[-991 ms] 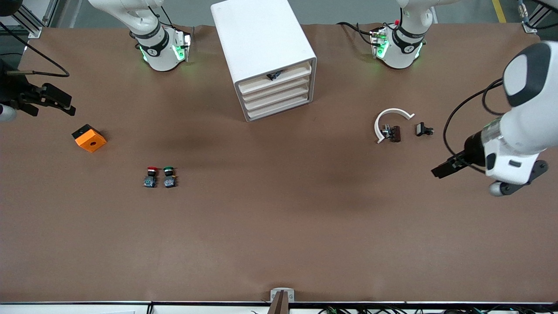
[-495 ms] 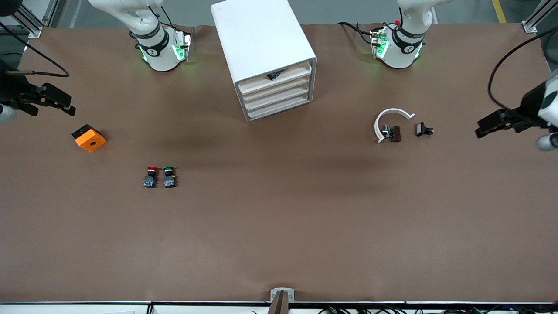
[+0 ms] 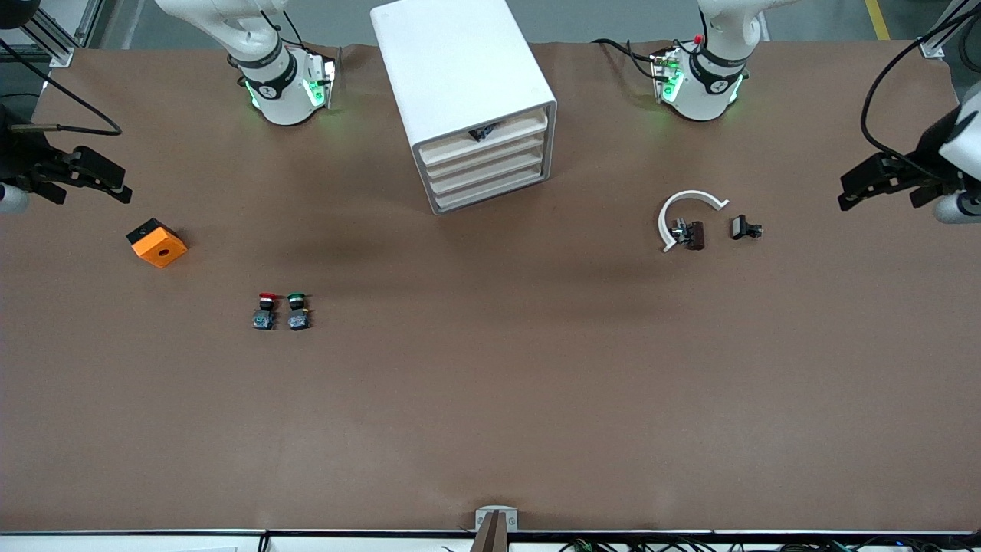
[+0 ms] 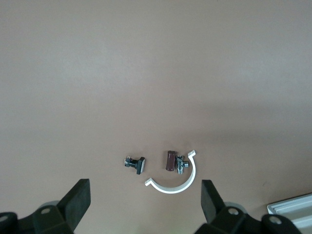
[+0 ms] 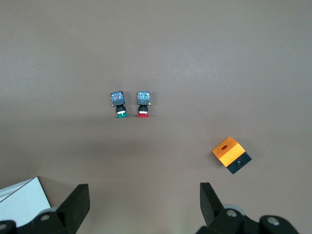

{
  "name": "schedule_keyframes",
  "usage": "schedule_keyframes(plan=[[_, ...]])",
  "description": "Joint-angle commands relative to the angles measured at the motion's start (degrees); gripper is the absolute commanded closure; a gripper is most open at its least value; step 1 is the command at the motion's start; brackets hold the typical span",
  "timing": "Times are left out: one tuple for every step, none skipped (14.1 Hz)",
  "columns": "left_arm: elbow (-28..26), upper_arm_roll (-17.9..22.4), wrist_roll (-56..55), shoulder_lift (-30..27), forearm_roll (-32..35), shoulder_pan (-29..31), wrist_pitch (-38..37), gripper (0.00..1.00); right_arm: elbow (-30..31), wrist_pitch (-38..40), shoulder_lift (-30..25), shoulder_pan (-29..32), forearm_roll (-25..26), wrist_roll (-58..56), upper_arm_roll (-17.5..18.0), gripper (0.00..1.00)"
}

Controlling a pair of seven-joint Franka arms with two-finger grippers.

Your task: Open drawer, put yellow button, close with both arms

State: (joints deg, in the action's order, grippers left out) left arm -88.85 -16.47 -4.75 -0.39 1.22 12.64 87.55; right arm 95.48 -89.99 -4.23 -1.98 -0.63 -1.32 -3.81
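The white cabinet (image 3: 460, 69) stands between the two arm bases. Its uppermost drawer (image 3: 484, 142) looks shut, level with the three below, with a small dark thing (image 3: 481, 133) at its upper edge. The yellow button is on the table toward the right arm's end. My left gripper (image 3: 847, 192) is open and empty in the air at the left arm's end of the table; in the left wrist view (image 4: 145, 195) it is over bare table. My right gripper (image 3: 123, 188) is open and empty at the right arm's end, over bare table in the right wrist view (image 5: 144, 195).
A red-capped button (image 3: 266, 310) and a green-capped button (image 3: 297, 310) stand side by side, with the yellow button (image 3: 157, 243) toward the right arm's end. A white curved clip (image 3: 686, 211) and small metal parts (image 3: 745, 228) lie toward the left arm's end.
My left arm has swung from over the table out to its end of the table and risen. The right arm has not moved.
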Motion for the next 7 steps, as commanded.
schedule_keyframes(plan=[[-3.5,6.9,0.2,-3.5,-0.6,-6.4,0.0,0.00,-0.3,0.5,-0.3,0.7,1.2,-0.6,0.6,0.00],[-3.4,7.8,0.2,-3.7,-0.5,-7.7,-0.4,0.00,-0.3,0.5,-0.3,0.7,1.2,-0.6,0.6,0.00],[-3.4,7.9,-0.1,-4.4,-0.5,-8.2,-0.8,0.00,-0.3,0.4,-0.3,0.7,1.2,-0.6,0.6,0.00],[-3.5,7.9,-0.2,-4.4,-0.5,-8.0,-1.4,0.00,-0.3,0.4,-0.3,0.6,1.2,-0.6,0.6,0.00],[-3.5,7.9,-0.1,-4.5,-0.5,-7.7,-1.5,0.00,-0.3,0.4,-0.3,0.6,1.2,-0.6,0.6,0.00],[-3.3,7.9,0.0,-4.4,-0.5,-7.5,-1.6,0.00,-0.3,0.4,-0.3,0.7,1.2,-0.6,0.6,0.00],[-3.3,7.9,0.1,-4.4,-0.5,-7.5,-1.6,0.00,-0.4,0.4,-0.3,0.6,1.2,-0.6,0.6,0.00]])
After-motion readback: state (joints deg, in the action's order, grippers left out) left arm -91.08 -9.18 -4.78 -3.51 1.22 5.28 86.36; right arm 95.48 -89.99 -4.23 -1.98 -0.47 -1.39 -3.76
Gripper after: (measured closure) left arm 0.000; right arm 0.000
